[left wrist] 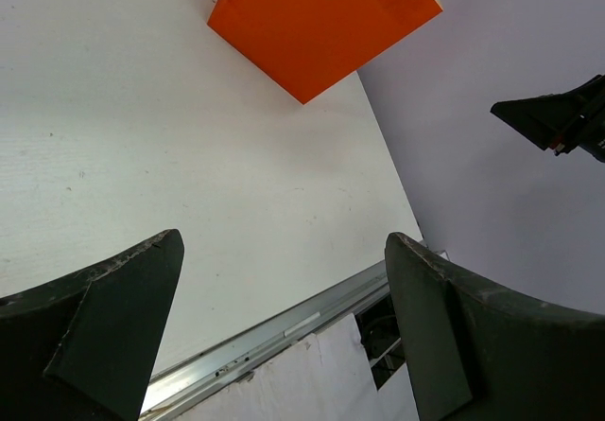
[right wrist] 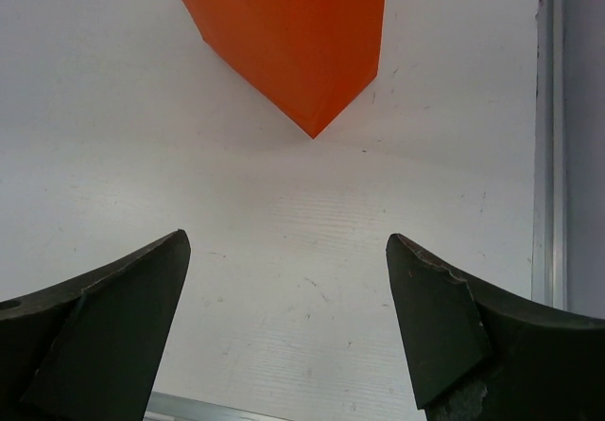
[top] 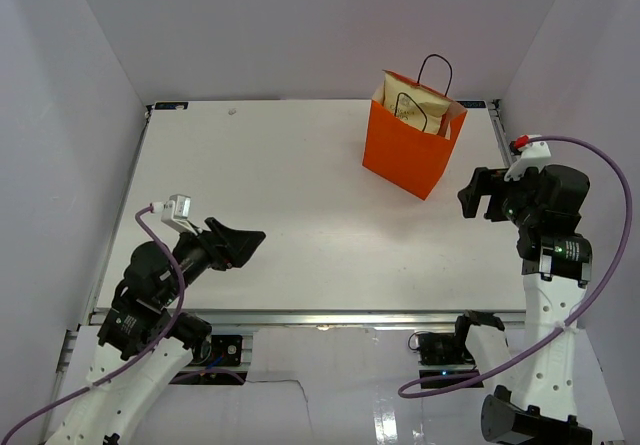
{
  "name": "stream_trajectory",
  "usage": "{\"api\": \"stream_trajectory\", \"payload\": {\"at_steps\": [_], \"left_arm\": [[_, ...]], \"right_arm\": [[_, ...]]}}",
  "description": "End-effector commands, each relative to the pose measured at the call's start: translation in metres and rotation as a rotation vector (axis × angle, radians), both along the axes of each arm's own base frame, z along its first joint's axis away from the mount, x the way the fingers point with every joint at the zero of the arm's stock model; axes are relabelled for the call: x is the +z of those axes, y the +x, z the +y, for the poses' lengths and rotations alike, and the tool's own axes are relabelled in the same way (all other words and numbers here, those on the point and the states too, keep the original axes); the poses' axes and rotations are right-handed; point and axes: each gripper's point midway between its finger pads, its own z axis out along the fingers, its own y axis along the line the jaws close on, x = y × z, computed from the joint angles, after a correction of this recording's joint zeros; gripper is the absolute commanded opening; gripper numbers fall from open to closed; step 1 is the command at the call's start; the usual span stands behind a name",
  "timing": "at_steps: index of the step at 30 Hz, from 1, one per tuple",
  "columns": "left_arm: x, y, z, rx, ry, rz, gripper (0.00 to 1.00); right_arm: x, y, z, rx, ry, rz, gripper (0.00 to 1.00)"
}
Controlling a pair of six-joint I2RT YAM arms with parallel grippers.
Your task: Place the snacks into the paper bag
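Orange paper bag upright, mouth up; chip bag inside; left gripper, right gripper wide

Chip bag inside paper bag

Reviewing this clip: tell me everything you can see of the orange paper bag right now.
The orange paper bag stands upright on the white table, far right side, a corner turned toward the arms. Matte bright orange outside, pale inside, top open, a thin black loop handle rising at its back. A cream-and-orange chip bag sticks out of its mouth. Nothing else touches it: the left gripper and right gripper, both open, are clear.
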Motion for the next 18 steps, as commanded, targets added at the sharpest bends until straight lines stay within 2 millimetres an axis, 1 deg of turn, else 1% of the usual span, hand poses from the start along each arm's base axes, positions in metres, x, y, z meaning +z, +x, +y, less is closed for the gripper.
{"api": "stream_trajectory", "payload": {"at_steps": [1,6,13,18], "left_arm": [[0.008,0.000,0.001,0.005,0.002,-0.005,0.98],[-0.004,0.005,0.008,0.071,-0.027,0.040,0.98],[-0.001,0.002,0.011,0.078,-0.038,0.029,0.98],[0.001,0.006,0.008,0.068,-0.017,0.033,0.98]], "right_arm": [[0.012,0.002,-0.004,-0.032,-0.005,-0.056,0.90],[0.012,0.002,-0.005,-0.036,-0.004,-0.055,0.90],[0.011,0.004,-0.004,-0.031,-0.003,-0.060,0.90],[0.014,0.005,-0.004,-0.035,0.001,-0.066,0.90]]}}
